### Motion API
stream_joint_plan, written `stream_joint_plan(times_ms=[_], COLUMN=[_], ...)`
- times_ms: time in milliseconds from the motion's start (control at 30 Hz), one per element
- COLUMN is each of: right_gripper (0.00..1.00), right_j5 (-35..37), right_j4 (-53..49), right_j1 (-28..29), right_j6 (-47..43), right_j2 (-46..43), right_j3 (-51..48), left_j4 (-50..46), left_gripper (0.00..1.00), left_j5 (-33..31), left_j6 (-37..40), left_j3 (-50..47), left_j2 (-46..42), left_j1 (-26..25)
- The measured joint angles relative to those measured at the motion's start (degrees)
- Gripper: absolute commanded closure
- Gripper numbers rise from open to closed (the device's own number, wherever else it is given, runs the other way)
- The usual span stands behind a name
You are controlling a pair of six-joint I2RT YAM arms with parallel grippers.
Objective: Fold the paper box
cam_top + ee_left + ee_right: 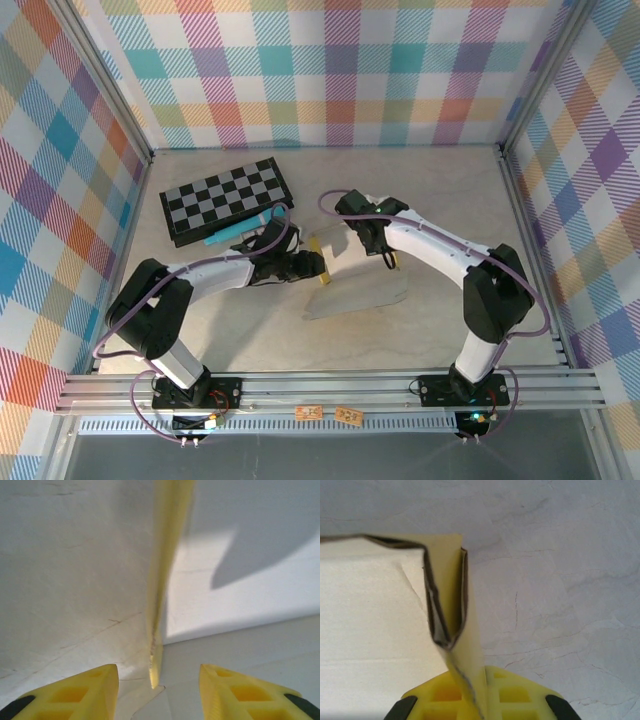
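— Top external: we see the paper box point(319, 250) standing mid-bench between our left tool point(312, 266) and right tool point(386, 258), just off the checkered board's point(228, 198) near right corner.
— Left wrist: our left tool point(158, 668) is released, its jaws spread either side of a yellow edge and gripping nothing.
— Right wrist: our right tool point(480, 681) is clenched on a folded flap.
— So one pinch carries it. We judge the thin card could buckle or slip, and the fold could spring back, if that tool twists.

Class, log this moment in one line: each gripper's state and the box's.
left gripper: open, astride paper box edge | right gripper: shut on paper box | paper box: partly folded, unfinished
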Motion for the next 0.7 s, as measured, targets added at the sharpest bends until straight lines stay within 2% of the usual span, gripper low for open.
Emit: stream_joint_plan(times_ms=[33,67,133,200,433,700], right_gripper=[1.0,1.0,1.0,1.0,1.0,1.0], right_j5=[-0.04,-0.2,-0.44,-0.66,-1.75,-2.51], right_j4=[-0.04,-0.02,-0.17,-0.2,-0.22,-0.22], right_j1=[0.0,0.0,-0.24,-0.28,-0.7,-1.09], right_j6=[0.0,0.0,0.0,0.0,0.0,0.0], right_j2=[0.04,0.04,0.04,0.04,0.04,0.33], right_j3=[0.04,0.07,0.2,0.26,0.26,0.52], left_j4=[-0.15,-0.46,-0.72,-0.85,1.68,3.48], left_gripper=[0.5,0.42,0.35,0.34,0.41,0.47], left_j5=[-0.07,-0.11,-0.13,-0.33,-0.59,0.94], left_j6=[0.63,0.83,1.16,0.85,-1.07,-1.62], left_j3=[0.02,0.02,0.02,0.22,2.43,4.63], left_j2=[-0.04,-0.07,-0.17,-0.17,2.73,6.62], left_j1=[0.09,0.2,0.76,1.51,4.79,5.2])
